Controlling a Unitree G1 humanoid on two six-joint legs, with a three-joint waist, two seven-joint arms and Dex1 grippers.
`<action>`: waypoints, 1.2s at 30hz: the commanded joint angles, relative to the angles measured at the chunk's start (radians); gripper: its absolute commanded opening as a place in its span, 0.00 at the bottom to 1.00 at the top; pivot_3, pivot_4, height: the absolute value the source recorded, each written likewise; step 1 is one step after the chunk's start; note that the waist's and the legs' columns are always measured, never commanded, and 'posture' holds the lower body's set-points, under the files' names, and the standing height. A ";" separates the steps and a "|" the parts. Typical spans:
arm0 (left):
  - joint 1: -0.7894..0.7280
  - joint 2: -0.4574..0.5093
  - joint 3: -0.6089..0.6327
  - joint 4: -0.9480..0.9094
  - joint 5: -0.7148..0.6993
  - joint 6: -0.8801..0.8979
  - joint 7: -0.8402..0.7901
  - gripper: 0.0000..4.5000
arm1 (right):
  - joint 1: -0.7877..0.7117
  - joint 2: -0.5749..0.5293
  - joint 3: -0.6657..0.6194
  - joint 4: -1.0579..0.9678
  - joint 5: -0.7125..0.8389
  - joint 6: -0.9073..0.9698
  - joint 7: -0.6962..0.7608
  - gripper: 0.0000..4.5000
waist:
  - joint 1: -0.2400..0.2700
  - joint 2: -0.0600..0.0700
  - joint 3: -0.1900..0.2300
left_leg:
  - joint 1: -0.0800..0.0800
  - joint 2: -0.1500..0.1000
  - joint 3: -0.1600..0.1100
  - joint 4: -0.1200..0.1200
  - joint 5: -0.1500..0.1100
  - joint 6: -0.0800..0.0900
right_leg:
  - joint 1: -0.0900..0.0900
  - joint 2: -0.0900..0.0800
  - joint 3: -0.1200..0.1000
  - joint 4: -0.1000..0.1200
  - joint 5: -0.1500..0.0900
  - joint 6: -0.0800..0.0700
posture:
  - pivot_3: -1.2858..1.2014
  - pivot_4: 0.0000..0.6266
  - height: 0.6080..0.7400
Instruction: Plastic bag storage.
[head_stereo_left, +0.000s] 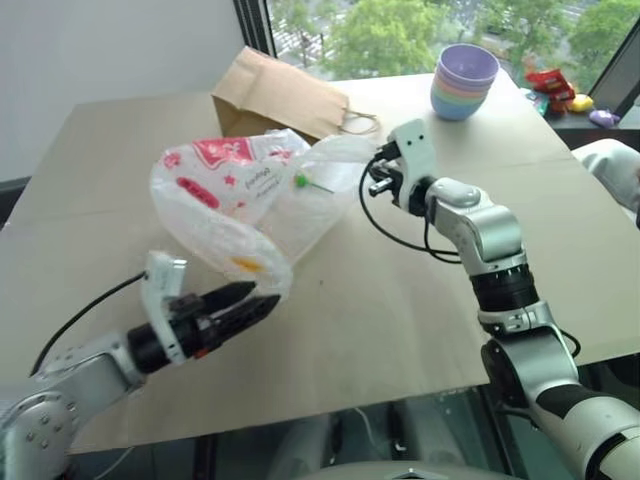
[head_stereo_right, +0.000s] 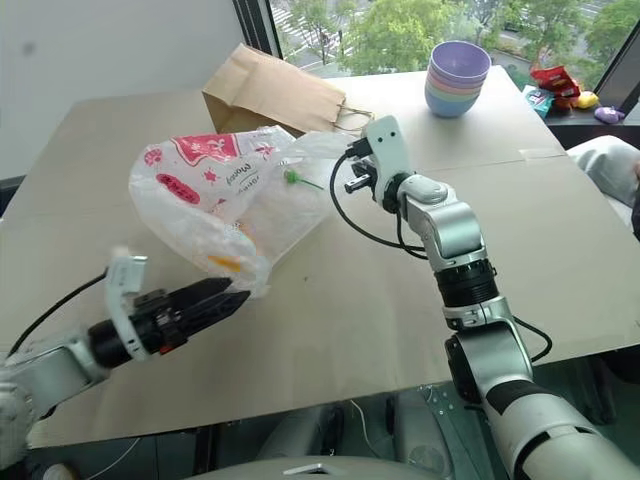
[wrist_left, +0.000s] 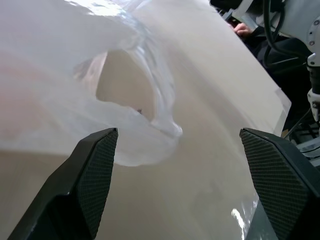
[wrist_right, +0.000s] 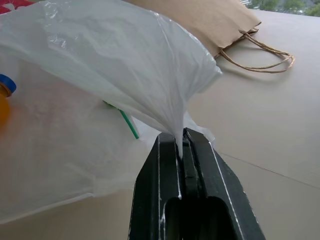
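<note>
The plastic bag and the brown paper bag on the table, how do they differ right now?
The plastic bag is thin, crinkly, translucent white with red print; the paper bag is opaque plain brown with a twine handle. The plastic bag is pinched at one edge by the shut right gripper and held up, while the paper bag lies flat, untouched. The plastic bag sits nearer the robot, the paper bag behind it. Both are over the same table.
</note>
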 joint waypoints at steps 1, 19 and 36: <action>-0.003 0.034 0.037 -0.012 -0.171 0.005 0.033 0.90 | -0.002 -0.002 -0.009 -0.062 0.006 0.004 -0.003 0.00 | -0.005 -0.001 0.000 | 0.000 0.000 0.000 0.000 0.000 0.000 | 0.000 0.000 0.000 0.000 0.000 0.000 | 0.52 0.24 1.00; -0.065 0.106 -0.166 0.024 0.005 -0.063 0.144 0.90 | -0.012 0.007 -0.001 -0.056 0.006 0.002 0.005 0.00 | -0.001 0.001 0.000 | 0.000 0.000 0.001 -0.001 0.000 0.000 | -0.001 0.001 0.001 0.000 0.000 0.000 | 0.52 0.24 1.00; -0.341 0.213 0.180 0.401 -0.734 -0.187 0.293 0.02 | -0.340 0.016 -0.460 0.079 0.515 0.187 0.106 0.00 | 0.001 0.001 0.002 | -0.002 0.001 0.000 0.001 0.001 -0.001 | -0.004 0.002 0.001 0.001 0.001 -0.001 | 0.52 0.24 1.00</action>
